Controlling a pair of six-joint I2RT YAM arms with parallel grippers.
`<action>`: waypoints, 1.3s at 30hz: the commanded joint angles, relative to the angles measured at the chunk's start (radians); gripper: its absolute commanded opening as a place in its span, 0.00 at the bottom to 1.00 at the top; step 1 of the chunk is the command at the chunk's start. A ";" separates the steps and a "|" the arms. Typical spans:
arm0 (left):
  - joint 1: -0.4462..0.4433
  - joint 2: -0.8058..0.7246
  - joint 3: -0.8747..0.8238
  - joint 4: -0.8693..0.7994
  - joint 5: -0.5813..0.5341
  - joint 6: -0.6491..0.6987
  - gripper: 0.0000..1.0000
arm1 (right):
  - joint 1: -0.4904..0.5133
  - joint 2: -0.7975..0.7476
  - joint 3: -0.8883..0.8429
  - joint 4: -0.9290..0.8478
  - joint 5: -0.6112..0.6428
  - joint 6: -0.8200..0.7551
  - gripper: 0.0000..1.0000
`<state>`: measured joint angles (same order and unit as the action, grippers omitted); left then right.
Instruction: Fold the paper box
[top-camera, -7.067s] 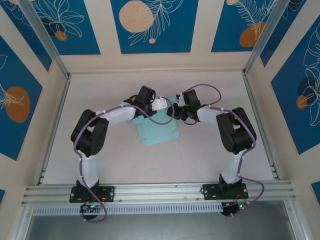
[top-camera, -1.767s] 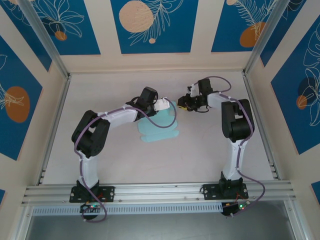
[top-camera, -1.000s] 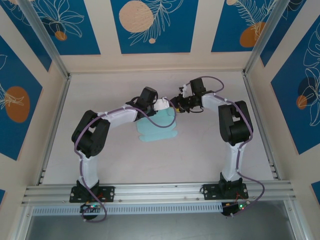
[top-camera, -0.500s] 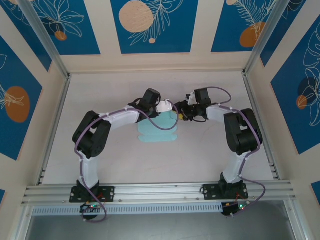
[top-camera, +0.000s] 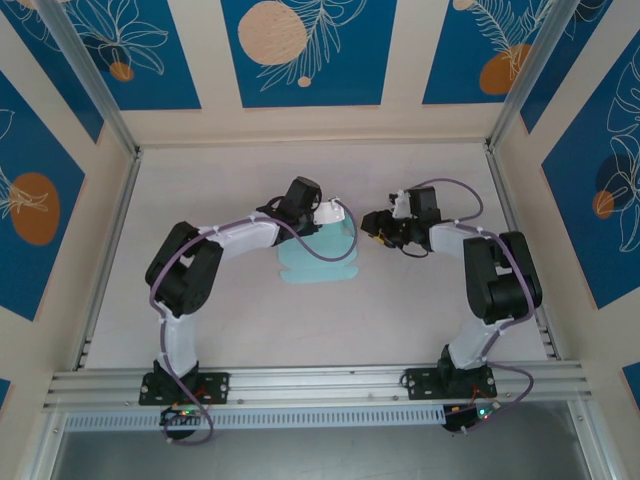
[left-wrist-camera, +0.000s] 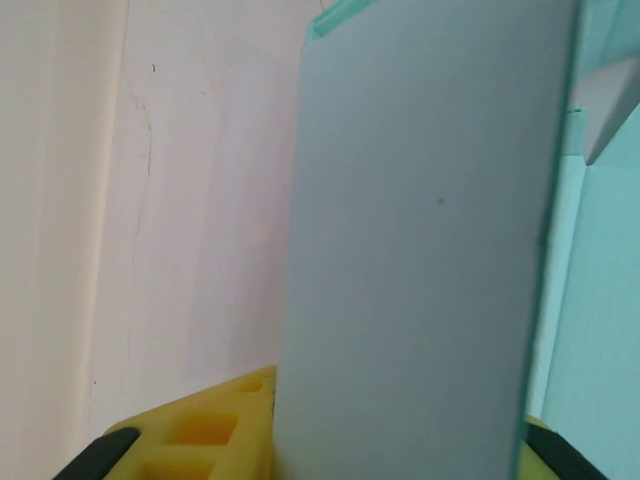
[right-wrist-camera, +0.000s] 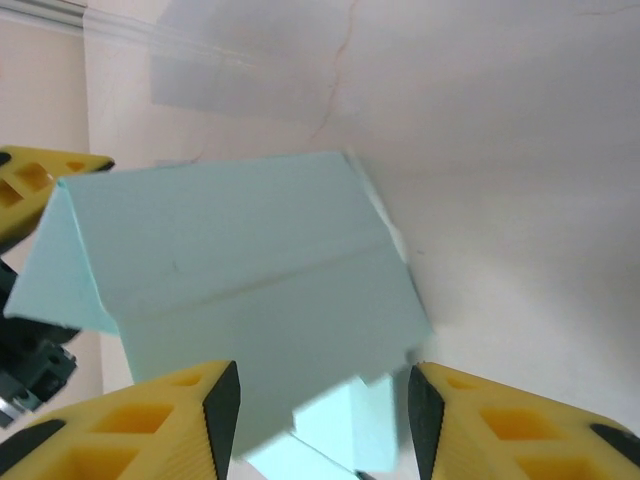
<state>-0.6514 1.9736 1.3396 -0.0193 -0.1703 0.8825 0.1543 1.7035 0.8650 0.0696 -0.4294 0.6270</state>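
The paper box lies on the table just above the middle of the top view. It is a pale blue card sheet. Its lower edge, with the rounded tabs, is flat on the surface, and its upper part is lifted off it. In the right wrist view the paper box fills the centre and left of the frame as creased panels meeting in a ridge, tent-like. How steeply the raised panel stands is hard to judge from above.

This card looks thin and very light. It is probably stiff enough across one panel to hold its shape, but ready to hinge at the scored lines and spring back if let go. It would likely dent under a hard pinch and slide on the smooth table. The safest hold seems to be a panel's free edge near a crease, not the small tabs.

The left gripper, at the sheet's upper edge, is clamped on that raised panel. Its wrist camera shows the paper box running down between the yellow fingers at the bottom of the frame.

The right gripper sits just to the right of the sheet and does not touch it. In its own view the right gripper has its jaws parted, with nothing between them and the card lying beyond.
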 joint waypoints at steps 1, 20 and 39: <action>0.001 0.039 -0.040 -0.042 0.014 0.010 0.25 | -0.005 -0.097 -0.037 -0.011 -0.026 -0.129 0.51; 0.001 0.025 -0.011 -0.082 0.015 0.003 0.25 | 0.193 -0.048 0.058 -0.143 0.339 -0.298 0.53; -0.004 0.042 -0.022 -0.065 -0.006 0.008 0.25 | 0.219 0.031 0.292 -0.321 0.363 -0.269 0.01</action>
<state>-0.6514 1.9736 1.3376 -0.0109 -0.1852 0.8997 0.3672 1.7416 1.0908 -0.2432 -0.0101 0.3229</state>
